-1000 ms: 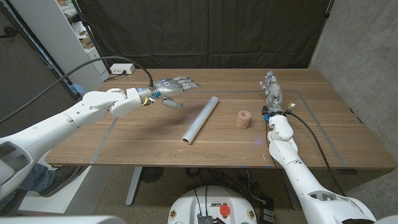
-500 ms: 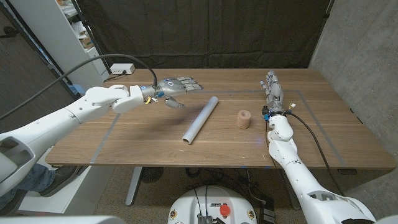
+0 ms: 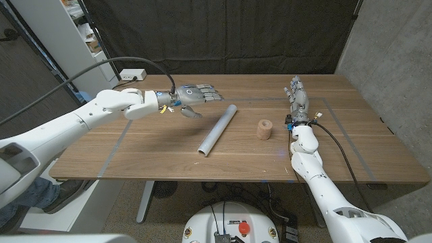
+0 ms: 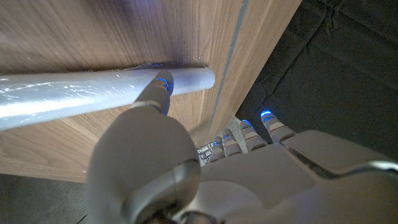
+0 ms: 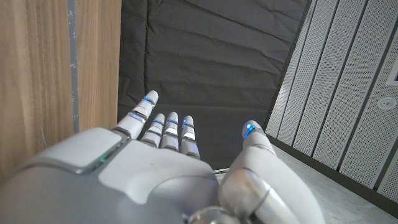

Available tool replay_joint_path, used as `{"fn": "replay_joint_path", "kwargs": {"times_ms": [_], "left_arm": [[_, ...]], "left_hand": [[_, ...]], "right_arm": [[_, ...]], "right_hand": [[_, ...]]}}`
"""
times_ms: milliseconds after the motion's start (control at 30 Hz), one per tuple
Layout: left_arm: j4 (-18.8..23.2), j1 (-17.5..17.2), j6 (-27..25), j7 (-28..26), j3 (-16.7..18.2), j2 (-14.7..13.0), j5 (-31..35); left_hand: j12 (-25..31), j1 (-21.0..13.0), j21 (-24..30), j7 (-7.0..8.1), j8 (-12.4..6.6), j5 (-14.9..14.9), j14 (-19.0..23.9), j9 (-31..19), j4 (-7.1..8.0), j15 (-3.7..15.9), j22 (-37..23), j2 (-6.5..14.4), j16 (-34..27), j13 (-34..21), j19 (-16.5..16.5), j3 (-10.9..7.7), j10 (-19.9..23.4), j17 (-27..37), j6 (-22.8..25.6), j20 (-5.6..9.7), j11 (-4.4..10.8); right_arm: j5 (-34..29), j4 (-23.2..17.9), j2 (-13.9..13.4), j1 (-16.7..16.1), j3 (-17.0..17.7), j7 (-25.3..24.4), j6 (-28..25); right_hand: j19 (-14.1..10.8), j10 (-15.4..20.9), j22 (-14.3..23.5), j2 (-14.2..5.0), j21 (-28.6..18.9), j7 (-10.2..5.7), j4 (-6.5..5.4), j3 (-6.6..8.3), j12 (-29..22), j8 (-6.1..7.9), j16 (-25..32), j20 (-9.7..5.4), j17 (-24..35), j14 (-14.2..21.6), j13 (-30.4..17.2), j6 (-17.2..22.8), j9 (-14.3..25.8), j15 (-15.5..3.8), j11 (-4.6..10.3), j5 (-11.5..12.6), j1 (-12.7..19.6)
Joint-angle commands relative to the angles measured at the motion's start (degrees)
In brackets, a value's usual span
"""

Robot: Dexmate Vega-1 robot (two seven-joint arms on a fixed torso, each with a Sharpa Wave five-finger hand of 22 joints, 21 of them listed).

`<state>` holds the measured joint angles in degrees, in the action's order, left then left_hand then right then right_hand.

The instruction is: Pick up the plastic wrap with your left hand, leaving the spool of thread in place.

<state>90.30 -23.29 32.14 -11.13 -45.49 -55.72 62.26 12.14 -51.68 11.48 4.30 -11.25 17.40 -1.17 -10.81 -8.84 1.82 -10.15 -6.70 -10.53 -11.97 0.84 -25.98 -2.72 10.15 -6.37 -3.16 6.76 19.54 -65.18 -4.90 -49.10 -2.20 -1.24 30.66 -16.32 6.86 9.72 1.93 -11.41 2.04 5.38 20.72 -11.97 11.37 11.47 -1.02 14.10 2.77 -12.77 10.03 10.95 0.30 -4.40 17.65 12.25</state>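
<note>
The plastic wrap (image 3: 218, 129) is a long pale grey roll lying slantwise in the middle of the wooden table (image 3: 148, 152); it also shows as plastic wrap (image 4: 74, 93) in the left wrist view. A small brown spool of thread (image 3: 264, 129) stands just to its right. My left hand (image 3: 191, 95) hovers open above the table, up and to the left of the roll's far end, fingers stretched toward it, holding nothing. My right hand (image 3: 297, 98) hovers on its edge above the right of the table, open and empty, well clear of the spool.
A white power strip (image 3: 133, 75) with a black cable lies at the table's far left edge. A dark curtain hangs behind the table. White shelving (image 3: 71, 40) stands at the left, a grey wall at the right.
My left arm has moved to the right, carrying the open hand closer to the far end of the roll. The roll, the spool and my right hand have stayed put.
</note>
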Motion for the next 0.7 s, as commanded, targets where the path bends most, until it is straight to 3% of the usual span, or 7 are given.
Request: {"fn": "replay_joint_path", "kwargs": {"times_ms": [33, 133, 400, 700], "left_arm": [[-0.03, 1.82, 1.0, 0.06, -1.21, 0.09, 2.55], [0.28, 2.87, 1.75, -2.41, -2.56, 0.07, 7.09], [-1.84, 4.7, 3.2, -0.3, -4.33, 1.98, 6.38], [-2.13, 6.2, 4.3, 0.76, -5.41, 2.33, 6.57]], "left_hand": [[0.05, -0.89, 0.06, 0.25, -0.12, 0.66, -0.4, -0.08, -0.04, 1.06, -0.17, -0.2, -0.17, -0.05, -0.02, 0.3, -0.13, 0.17, -0.41, -0.02, 0.03], [0.07, -1.0, 0.08, 0.33, -0.17, 0.73, -0.38, -0.08, -0.01, 1.01, -0.18, -0.2, -0.18, -0.04, -0.1, 0.43, -0.11, 0.17, -0.36, -0.02, -0.06], [0.19, -1.17, 0.14, 0.25, -0.25, 0.91, -0.24, -0.1, 0.15, 0.88, -0.18, -0.12, -0.25, -0.02, -0.34, 0.8, 0.09, 0.17, -0.24, -0.12, -0.17], [0.45, -1.39, 0.24, 0.59, -0.46, 1.13, 0.15, -0.13, 0.31, 1.22, -0.17, -0.1, -0.38, 0.01, -0.75, 1.32, 0.69, 0.17, 0.24, 0.06, 0.05]], "right_arm": [[0.44, 1.47, 0.45, 0.91, 0.12, 0.31, 1.1], [0.44, 1.84, 0.61, 1.15, 0.15, 0.29, 1.52], [0.64, 2.1, 0.85, 1.39, 0.31, 0.15, 2.3], [1.24, 2.38, 1.1, 1.47, 0.61, 0.31, 2.72]], "right_hand": [[-0.19, 0.47, 0.19, -0.05, 0.26, -0.05, -0.01, -0.18, 0.12, 0.01, 0.31, 0.28, 0.01, 0.83, -0.12, 0.43, 0.01, -0.11, 0.24, 0.52, 0.29], [-0.19, 0.46, 0.19, -0.06, 0.26, -0.06, -0.01, -0.19, 0.13, 0.01, 0.33, 0.28, -0.01, 0.87, -0.1, 0.43, 0.01, -0.11, 0.3, 0.53, 0.29], [-0.18, 0.5, 0.19, -0.07, 0.27, -0.08, 0.02, -0.2, 0.14, 0.02, 0.34, 0.31, -0.07, 0.89, -0.02, 0.46, 0.01, -0.05, 0.36, 0.58, 0.29], [-0.14, 0.54, 0.19, -0.07, 0.28, -0.07, 0.05, -0.22, 0.14, 0.01, 0.35, 0.33, -0.13, 0.92, 0.05, 0.46, 0.01, -0.06, 0.31, 0.62, 0.3]]}}
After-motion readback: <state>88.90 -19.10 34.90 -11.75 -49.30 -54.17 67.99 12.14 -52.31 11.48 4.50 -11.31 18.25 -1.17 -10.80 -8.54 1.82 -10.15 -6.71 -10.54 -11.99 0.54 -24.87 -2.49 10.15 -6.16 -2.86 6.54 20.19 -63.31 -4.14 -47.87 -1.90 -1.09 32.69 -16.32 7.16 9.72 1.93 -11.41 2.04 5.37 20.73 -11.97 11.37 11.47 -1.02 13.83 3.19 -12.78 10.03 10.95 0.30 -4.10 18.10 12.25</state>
